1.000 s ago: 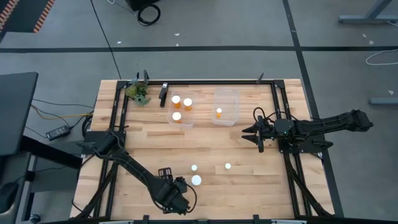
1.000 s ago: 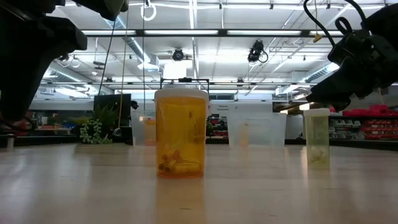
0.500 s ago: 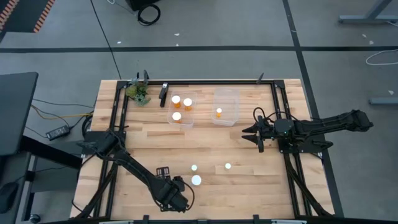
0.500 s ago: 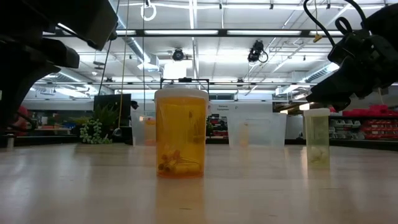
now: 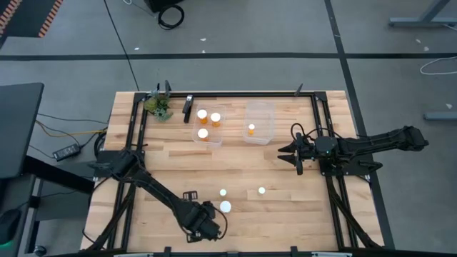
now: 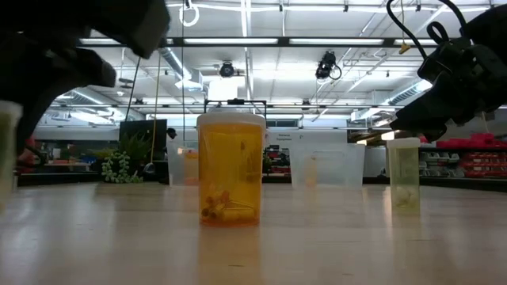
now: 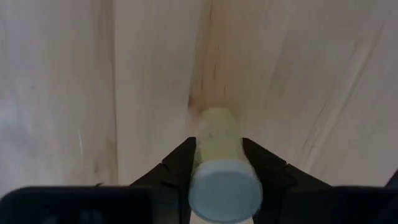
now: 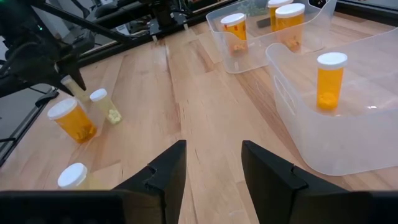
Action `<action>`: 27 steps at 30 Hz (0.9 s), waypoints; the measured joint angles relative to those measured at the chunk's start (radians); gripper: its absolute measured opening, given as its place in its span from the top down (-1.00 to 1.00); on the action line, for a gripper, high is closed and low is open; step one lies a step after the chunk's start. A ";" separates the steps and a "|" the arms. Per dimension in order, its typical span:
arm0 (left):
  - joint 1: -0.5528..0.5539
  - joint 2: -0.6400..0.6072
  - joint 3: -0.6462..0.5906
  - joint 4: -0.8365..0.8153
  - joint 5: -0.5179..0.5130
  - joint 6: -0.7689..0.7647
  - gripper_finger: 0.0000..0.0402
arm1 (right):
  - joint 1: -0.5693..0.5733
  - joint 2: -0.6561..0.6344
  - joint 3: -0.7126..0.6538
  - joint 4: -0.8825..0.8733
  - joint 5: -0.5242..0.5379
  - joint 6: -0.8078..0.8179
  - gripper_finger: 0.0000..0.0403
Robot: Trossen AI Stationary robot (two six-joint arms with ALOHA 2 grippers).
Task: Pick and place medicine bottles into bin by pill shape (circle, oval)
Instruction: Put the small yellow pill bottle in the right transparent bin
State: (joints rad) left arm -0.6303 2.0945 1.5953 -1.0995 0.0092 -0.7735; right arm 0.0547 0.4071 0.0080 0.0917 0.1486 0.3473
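My left gripper [image 5: 205, 222] is near the table's near edge and is shut on a small pale yellowish bottle [image 7: 217, 146] with a white cap [image 7: 224, 191]. This bottle also shows at the left edge of the low view [image 6: 6, 150] and in the right wrist view [image 8: 73, 86]. Three bottles stand on their bases on the table: a larger orange one [image 5: 226, 207] and two small pale ones [image 5: 223, 192] [image 5: 261, 190]. My right gripper [image 5: 295, 152] is open and empty at the right, by the bins. My left gripper pinches the pale bottle between its two fingers [image 7: 177, 167], on the two sides of the body just below the cap [image 7: 203, 157]. The bottle lies along the fingers, cap end toward the wrist and base pointing away. In the right wrist view it is tilted.
Two clear bins stand at the far middle. The left bin [image 5: 194, 135] holds three orange bottles, the right bin [image 5: 270, 135] holds one [image 5: 251, 128]. A small plant [image 5: 158, 107] stands at the far left corner. A black frame runs along the table's edges.
My left gripper has shifted a little toward the table's right edge. With it the pale bottle has come into the low view at its left edge. My right arm has kept still.
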 joint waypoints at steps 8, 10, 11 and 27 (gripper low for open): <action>0.068 0.000 0.094 -0.091 0.003 0.095 0.39 | 0.000 0.000 0.000 0.000 0.000 0.000 0.20; 0.089 0.000 0.113 -0.112 0.004 0.119 0.40 | 0.000 0.000 0.000 0.000 0.000 0.000 0.20; 0.101 0.000 0.120 -0.122 0.003 0.132 0.41 | 0.000 0.000 0.000 0.000 0.000 0.000 0.20; 0.304 0.000 0.147 -0.170 0.003 0.394 0.42 | 0.000 0.000 0.000 0.000 0.000 0.000 0.20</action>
State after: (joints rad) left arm -0.3258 2.0945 1.7420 -1.2698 0.0124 -0.3799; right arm 0.0547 0.4068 0.0082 0.0914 0.1482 0.3473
